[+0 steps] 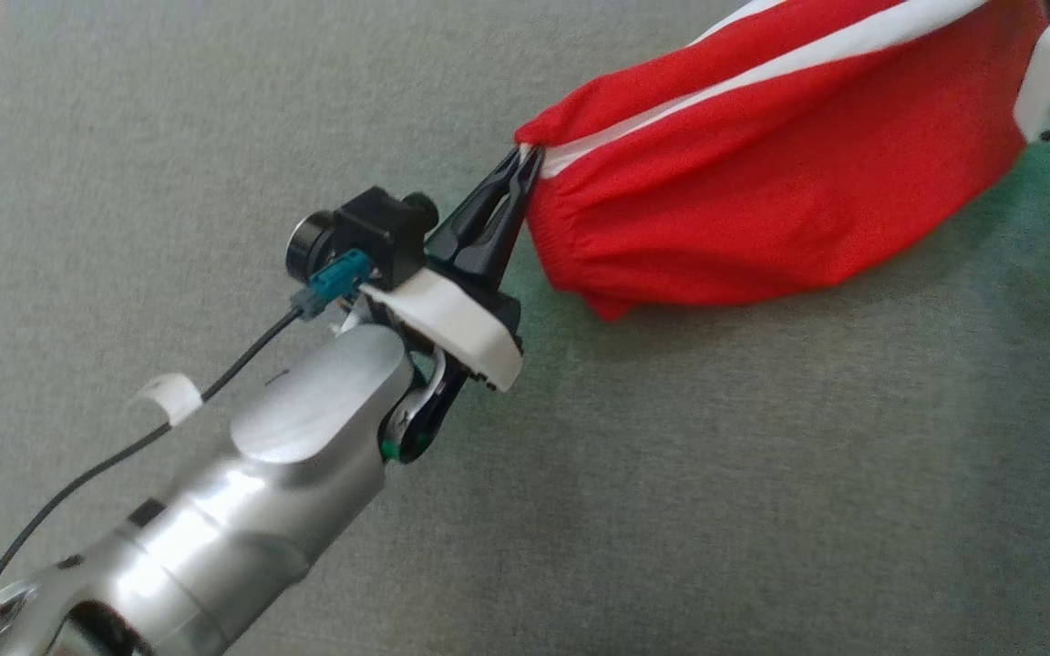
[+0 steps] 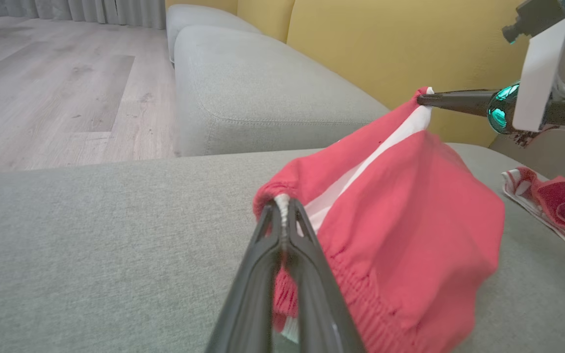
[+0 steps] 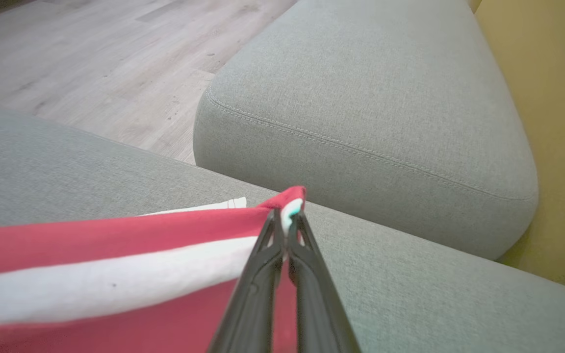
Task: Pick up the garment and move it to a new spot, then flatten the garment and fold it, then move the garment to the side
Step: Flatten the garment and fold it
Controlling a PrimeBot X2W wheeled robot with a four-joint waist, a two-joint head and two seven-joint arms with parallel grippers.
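The garment (image 1: 762, 182) is red with a white stripe and an elastic waistband. It hangs stretched between both grippers above the grey cushion (image 1: 671, 474). My left gripper (image 1: 525, 157) is shut on one corner of the waistband, seen up close in the left wrist view as the garment (image 2: 410, 220) pinched at my left gripper (image 2: 282, 201). My right gripper (image 3: 286, 215) is shut on the opposite end of the garment (image 3: 115, 245), by the white stripe. The left wrist view also shows the right gripper (image 2: 422, 98) holding the far corner, lifted higher.
Another red and white cloth (image 2: 557, 206) lies on the cushion at the far right of the left wrist view. A second grey cushion (image 3: 361, 98) sits beyond a gap. The yellow backrest (image 2: 385, 44) stands behind. Wooden floor (image 2: 42, 88) lies off the cushion edge.
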